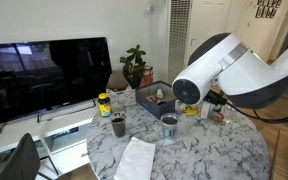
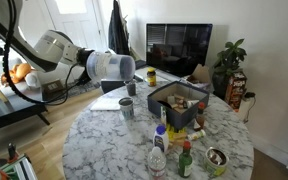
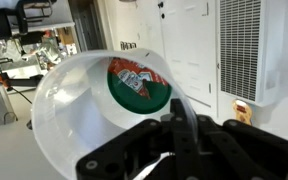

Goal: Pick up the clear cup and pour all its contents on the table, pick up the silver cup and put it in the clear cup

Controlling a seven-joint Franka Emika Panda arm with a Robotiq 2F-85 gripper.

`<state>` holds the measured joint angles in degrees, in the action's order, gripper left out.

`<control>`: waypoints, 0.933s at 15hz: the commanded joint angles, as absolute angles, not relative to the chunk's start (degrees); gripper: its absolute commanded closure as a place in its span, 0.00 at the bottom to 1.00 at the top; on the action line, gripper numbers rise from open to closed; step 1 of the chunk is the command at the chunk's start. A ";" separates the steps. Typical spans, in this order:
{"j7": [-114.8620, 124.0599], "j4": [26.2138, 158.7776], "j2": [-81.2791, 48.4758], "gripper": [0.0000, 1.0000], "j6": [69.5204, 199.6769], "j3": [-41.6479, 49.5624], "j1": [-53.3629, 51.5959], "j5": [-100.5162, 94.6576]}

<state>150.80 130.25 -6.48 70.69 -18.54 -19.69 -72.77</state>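
My gripper [image 3: 176, 125] is shut on the rim of the clear cup [image 3: 79, 110] and holds it in the air, tipped on its side. Something green and red [image 3: 136, 80] shows at the cup's far end. In the second exterior view the clear cup [image 2: 114, 67] [image 1: 187, 90] hangs off the arm [image 2: 59, 50] above the edge of the white marble table [image 2: 104, 140] [image 1: 214, 150]. The silver cup [image 1: 169, 126] [image 2: 127, 107] stands upright on the table, apart from the gripper. No spilled pieces are visible on the table.
A darker cup [image 1: 118, 125] [image 2: 131, 88] stands near the silver one. A blue box [image 2: 179, 100] of items sits mid-table, with bottles [image 2: 159, 150] and a small tin [image 2: 216, 157] beside it. A white cloth [image 1: 136, 160] and a yellow jar [image 1: 104, 103] lie near the edge. A TV [image 1: 44, 72] stands behind the table.
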 commanded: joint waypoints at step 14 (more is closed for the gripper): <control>156.14 126.69 -16.97 0.99 50.44 -19.26 -21.59 -83.29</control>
